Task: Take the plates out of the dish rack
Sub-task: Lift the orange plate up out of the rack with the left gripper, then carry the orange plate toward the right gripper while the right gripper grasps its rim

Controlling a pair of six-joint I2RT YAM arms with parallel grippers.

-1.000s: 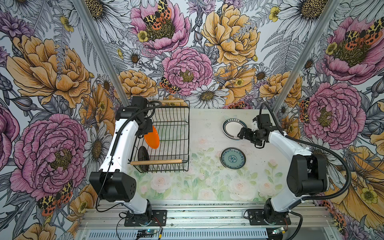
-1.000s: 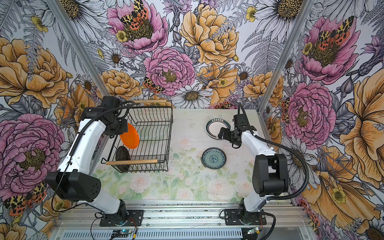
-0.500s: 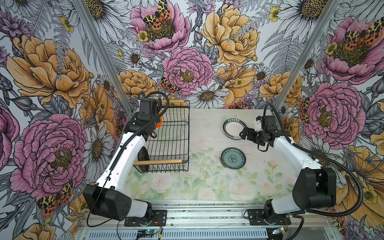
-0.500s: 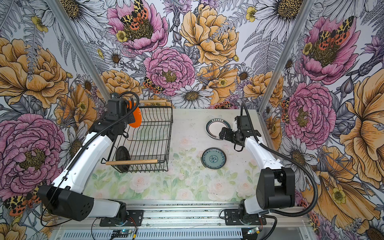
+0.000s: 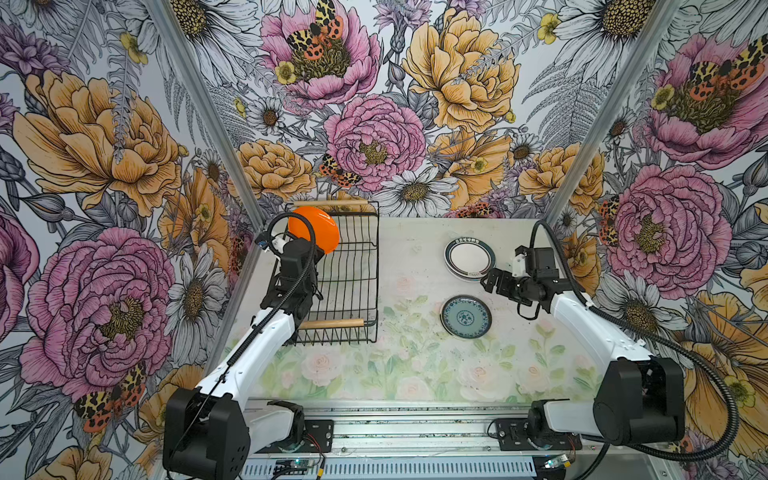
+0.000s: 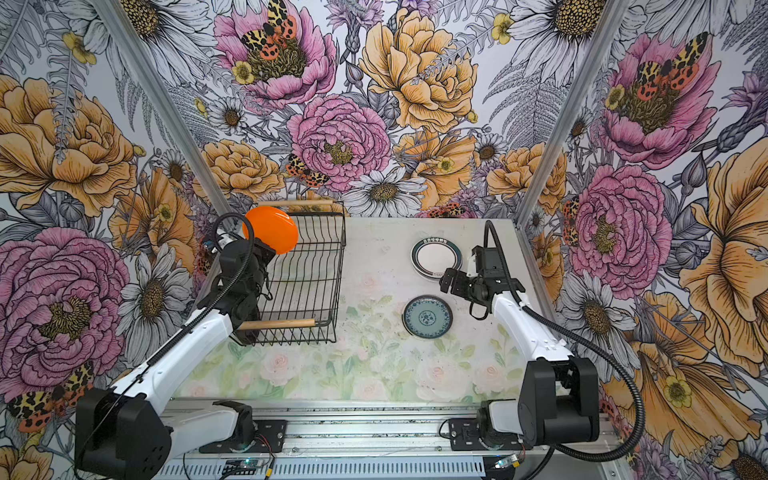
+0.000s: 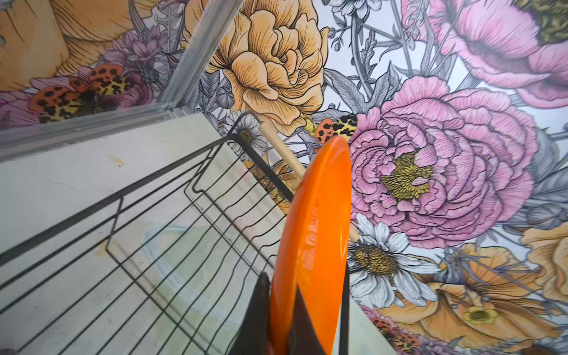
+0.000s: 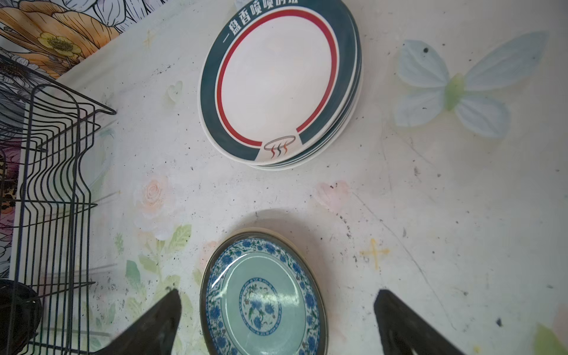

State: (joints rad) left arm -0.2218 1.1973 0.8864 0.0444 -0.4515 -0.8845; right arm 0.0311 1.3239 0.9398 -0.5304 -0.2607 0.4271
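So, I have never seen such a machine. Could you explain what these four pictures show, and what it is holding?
These are two robot arms, left and right, fixed at the near edge of a table, each ending in a two-fingered gripper. The two wide pictures come from two cameras overhead. The other two come from small cameras on the wrists. On the table stand a black wire dish rack, a stack of white plates with dark rims and a blue-green patterned plate. The left gripper is shut on an orange plate, held tilted above the rack. The right gripper is open and empty, beside those plates.
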